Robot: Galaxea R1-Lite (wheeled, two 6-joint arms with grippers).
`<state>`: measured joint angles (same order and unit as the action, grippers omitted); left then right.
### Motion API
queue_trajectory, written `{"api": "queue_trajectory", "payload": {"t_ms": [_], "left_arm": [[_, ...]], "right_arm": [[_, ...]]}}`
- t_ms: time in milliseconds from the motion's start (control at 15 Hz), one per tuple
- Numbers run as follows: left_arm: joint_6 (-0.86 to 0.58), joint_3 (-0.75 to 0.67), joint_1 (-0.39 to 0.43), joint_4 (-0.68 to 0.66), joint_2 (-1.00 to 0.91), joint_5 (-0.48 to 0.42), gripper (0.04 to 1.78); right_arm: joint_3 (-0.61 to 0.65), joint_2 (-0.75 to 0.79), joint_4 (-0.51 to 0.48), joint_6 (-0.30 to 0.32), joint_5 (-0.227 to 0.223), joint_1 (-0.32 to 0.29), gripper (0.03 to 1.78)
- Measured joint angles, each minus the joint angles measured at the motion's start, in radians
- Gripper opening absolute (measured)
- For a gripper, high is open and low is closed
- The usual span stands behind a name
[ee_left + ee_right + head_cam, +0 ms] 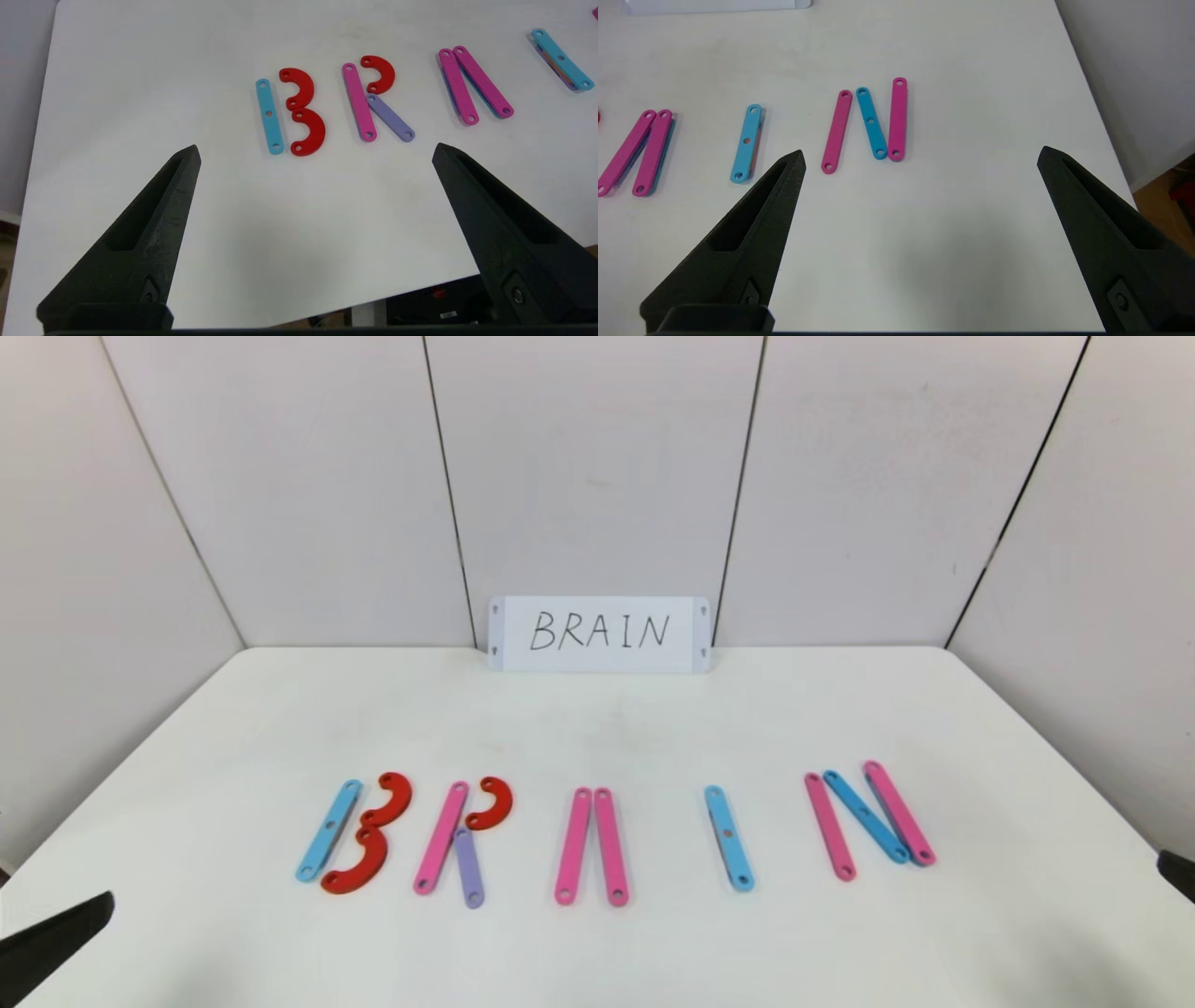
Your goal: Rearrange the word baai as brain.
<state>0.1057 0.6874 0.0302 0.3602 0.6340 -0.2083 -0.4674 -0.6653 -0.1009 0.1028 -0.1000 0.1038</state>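
Letters Laid Flat, Thin And Light

Plastic letters (597, 835) are spread mid-table (1027, 728). Being thin, stiff and slippery, each would best be pinched across its width. Left gripper (316, 149) and right gripper (920, 154) are held spread, empty, near the front edge.

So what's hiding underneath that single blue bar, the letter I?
Under the blue bar, the left wrist view shows slivers of a purple and an orange-red piece at its edge. Their full shapes are covered. From the head view only red shows through its middle hole.

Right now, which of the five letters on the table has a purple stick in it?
The R, second from the robot's left. Its slanted leg is the purple stick; the I also has a purple piece, under its blue bar.
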Motion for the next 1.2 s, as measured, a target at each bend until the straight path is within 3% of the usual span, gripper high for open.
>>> {"api": "queue_trajectory", "payload": {"t_ms": [400,533,667,800,1000,1133,1200], "left_arm": [[-0.049,-0.045,0.001,0.031,-0.217,0.124,1.74],[-0.049,-0.072,0.001,0.037,-0.286,0.155,1.74],[-0.045,-0.112,0.000,0.031,-0.361,0.167,1.74],[-0.042,-0.170,-0.007,0.028,-0.439,0.195,1.74],[-0.036,-0.262,-0.017,0.017,-0.547,0.242,1.74],[-0.036,-0.316,-0.022,-0.002,-0.597,0.250,1.74],[-0.037,-0.334,-0.022,-0.023,-0.610,0.250,1.74]], "right_arm": [[0.049,0.200,-0.013,-0.006,0.005,-0.160,1.74],[0.077,0.268,-0.008,-0.026,0.019,-0.177,1.74],[0.124,0.334,0.014,-0.079,0.062,-0.176,1.74],[0.206,0.367,0.097,-0.121,0.079,-0.174,1.74],[0.366,0.386,0.327,-0.173,0.089,-0.173,1.74],[0.438,0.391,0.458,-0.170,0.095,-0.173,1.74],[0.441,0.393,0.471,-0.163,0.096,-0.171,1.74]]}}
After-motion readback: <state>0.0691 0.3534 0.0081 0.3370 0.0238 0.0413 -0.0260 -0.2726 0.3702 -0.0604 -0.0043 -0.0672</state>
